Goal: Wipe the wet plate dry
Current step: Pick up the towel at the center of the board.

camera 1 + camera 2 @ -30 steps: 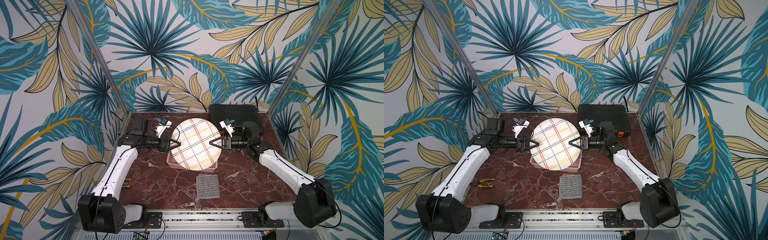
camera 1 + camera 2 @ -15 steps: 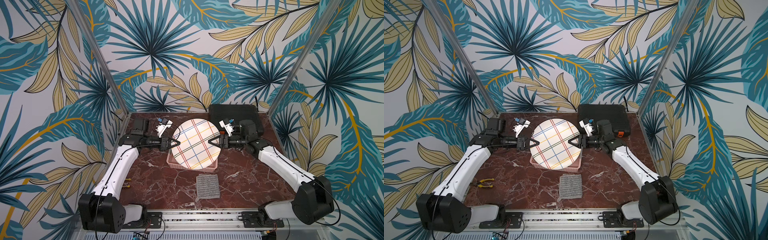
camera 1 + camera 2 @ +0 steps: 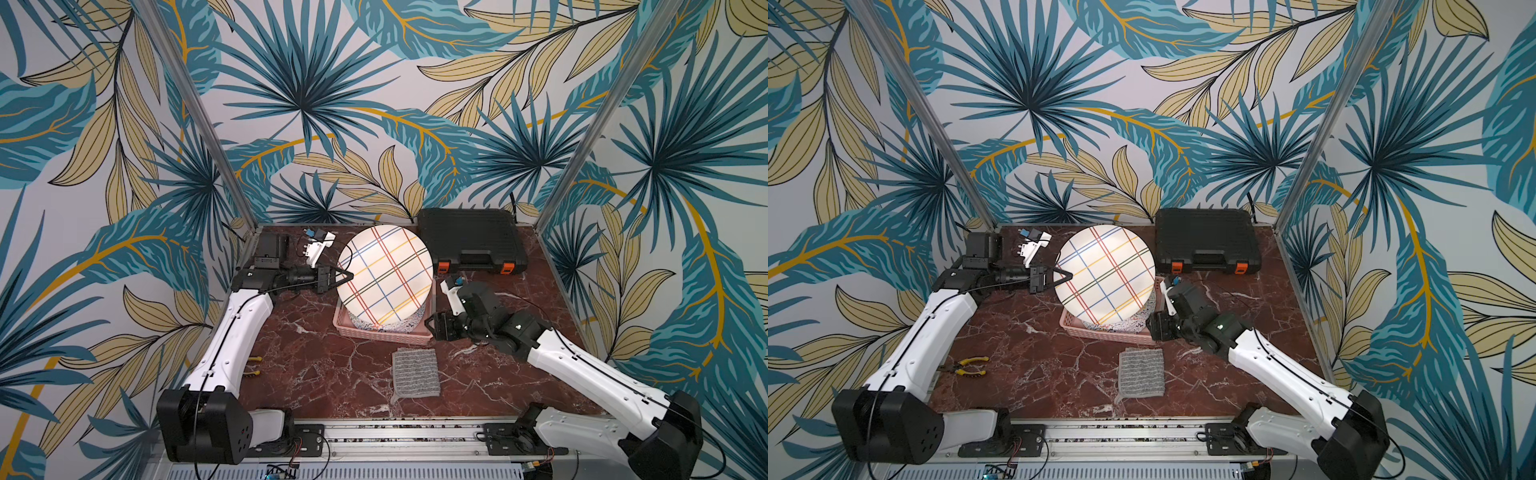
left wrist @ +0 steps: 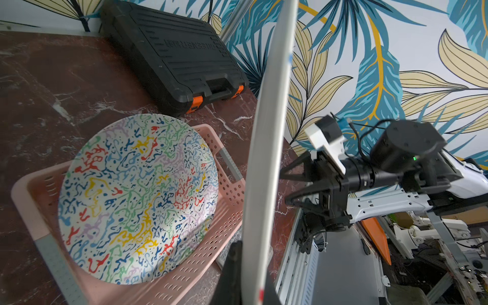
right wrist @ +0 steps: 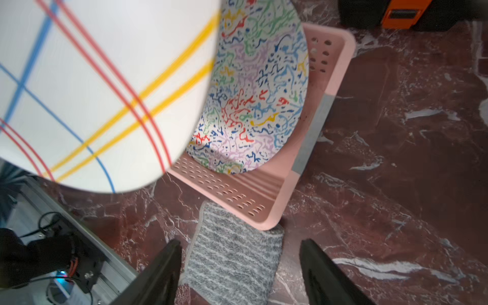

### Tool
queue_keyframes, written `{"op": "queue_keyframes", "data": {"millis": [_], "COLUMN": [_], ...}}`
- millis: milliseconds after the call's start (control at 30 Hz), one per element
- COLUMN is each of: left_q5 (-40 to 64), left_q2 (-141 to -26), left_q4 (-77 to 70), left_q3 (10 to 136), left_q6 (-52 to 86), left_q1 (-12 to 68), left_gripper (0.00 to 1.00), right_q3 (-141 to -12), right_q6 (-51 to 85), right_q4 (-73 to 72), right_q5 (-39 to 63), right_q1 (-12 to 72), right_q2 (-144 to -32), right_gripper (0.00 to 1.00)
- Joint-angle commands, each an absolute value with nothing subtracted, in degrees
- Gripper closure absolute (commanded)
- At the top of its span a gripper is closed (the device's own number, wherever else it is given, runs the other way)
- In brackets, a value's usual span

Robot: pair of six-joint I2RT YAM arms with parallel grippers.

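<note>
In both top views the plaid plate [image 3: 384, 276] stands on edge above the pink basket [image 3: 361, 334]. The left gripper [image 3: 347, 275] is clamped on its rim and alone carries it. The right gripper [image 3: 432, 326] hangs low beside the basket's corner, clear of the plate. The grey striped cloth [image 3: 415, 371] lies flat on the marble table [image 3: 316, 374] just in front of the basket, untouched.

The left wrist view shows the plaid plate [image 4: 266, 132] edge-on, pinched in the left gripper [image 4: 248, 264]. Beyond it is the right gripper [image 4: 285, 184], its jaws parted and empty. A squiggle-patterned plate [image 4: 137, 195] leans in the basket.

The right wrist view looks down on the cloth [image 5: 232, 253], which lies between the spread jaws of the right gripper [image 5: 241, 264] but below them.

The step in hand appears to be fetching the cloth; wiping has not begun. The next move likely calls for the right arm to descend, pinch the cloth without catching the basket's corner, and lift it to the plate's face while the left holds firm.
</note>
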State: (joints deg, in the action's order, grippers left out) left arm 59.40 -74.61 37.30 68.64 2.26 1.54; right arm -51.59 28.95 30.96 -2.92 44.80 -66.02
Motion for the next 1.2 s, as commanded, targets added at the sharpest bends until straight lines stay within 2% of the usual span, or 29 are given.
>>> {"op": "queue_keyframes", "data": {"millis": [0, 100, 200, 400, 600, 700, 767, 867, 933, 1000, 1167], "left_q5": [55.8, 55.6, 55.4, 53.6, 53.5, 53.8, 53.9, 54.3, 55.3, 56.9, 58.5], "left_q2": [-75.0, -75.1, -74.8, -74.9, -74.7, -74.9, -74.9, -75.0, -75.0, -75.1, -74.9], "left_q4": [33.2, 32.5, 31.9, 31.8, 30.0, 29.6, 29.6, 29.7, 29.7, 29.9, 29.9], "left_q3": [69.6, 69.3, 69.4, 68.9, 67.9, 67.7, 67.8, 67.6, 67.6, 67.7, 67.5], "left_q6": [3.1, 3.6, 4.2, 4.2, 4.9, 5.2, 5.3, 5.2, 5.1, 4.6, 4.3], "left_q1": [0.9, 0.9, 1.0, 0.9, 0.9, 0.9, 0.9, 0.9, 0.9, 0.9, 0.9], "left_gripper": [1.0, 1.0, 1.0, 1.0, 1.0, 1.0, 1.0, 1.0, 1.0, 1.0, 1.0], "right_q3": [-49.3, -49.8, -51.9, -52.9, -53.2, -52.6, -51.7, -50.0, -49.0, -48.8, -52.8], "right_q6": [32.0, 31.8, 32.0, 35.2, 36.0, 36.4, 36.2, 34.8, 32.5, 29.7, 20.9], "right_q4": [31.9, 28.8, 27.6, 26.0, 27.7, 27.5, 26.8, 25.4, 24.5, 24.3, 25.5], "right_q5": [-14.0, -15.8, -15.9, -16.7, -16.6, -16.2, -16.5, -17.4, -16.7, -15.2, -4.2], "right_q1": [53.2, 59.4, 61.9, 62.7, 62.7, 62.7, 62.8, 63.1, 63.1, 63.1, 62.9], "right_q2": [-69.2, -75.4, -82.1, -92.1, -97.2, -98.1, -96.5, -90.3, -85.3, -79.9, -69.8], "right_gripper": [0.27, 0.27, 0.25, 0.24, 0.28, 0.41, 0.57, 0.88, 0.99, 1.0, 1.0]}}
